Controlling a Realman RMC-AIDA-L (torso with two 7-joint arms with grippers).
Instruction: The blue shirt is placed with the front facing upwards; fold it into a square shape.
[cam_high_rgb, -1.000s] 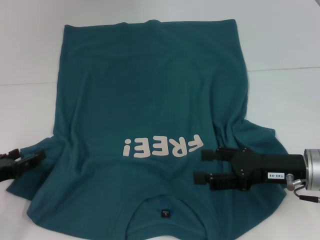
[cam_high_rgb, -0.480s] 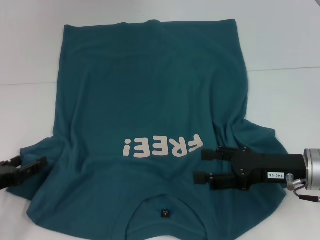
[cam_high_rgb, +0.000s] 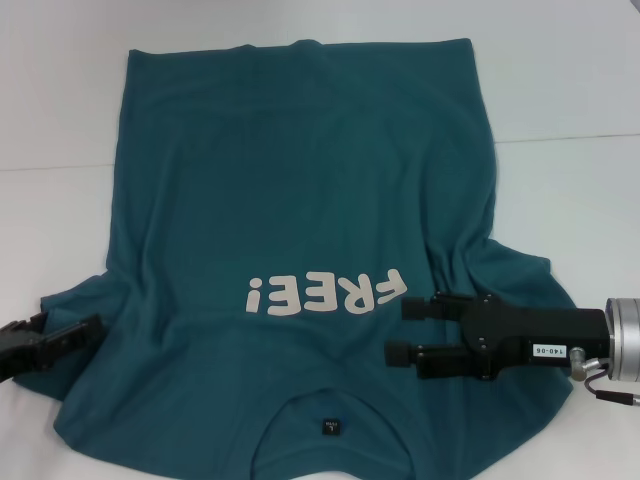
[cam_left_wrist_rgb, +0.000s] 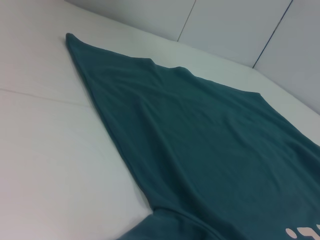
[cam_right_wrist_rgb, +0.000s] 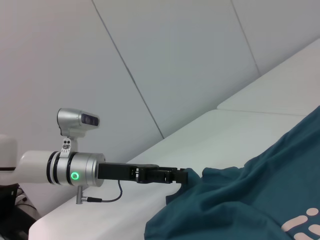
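Shirt: we log one dark teal-blue cotton T-shirt, flat on a white table, frame centre, pale "FREE!" lettering upward, collar at bottom edge.
Left gripper: lower left, at sleeve edge; jaws parted.
Right gripper: lower right, over sleeve; jaws apart, nothing held.

left pincer parted, right pincer parted

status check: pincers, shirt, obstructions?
Left pincer open at left sleeve edge. Right pincer open over right shoulder. Blue shirt flat, front up, unfolded. Nothing in the way.
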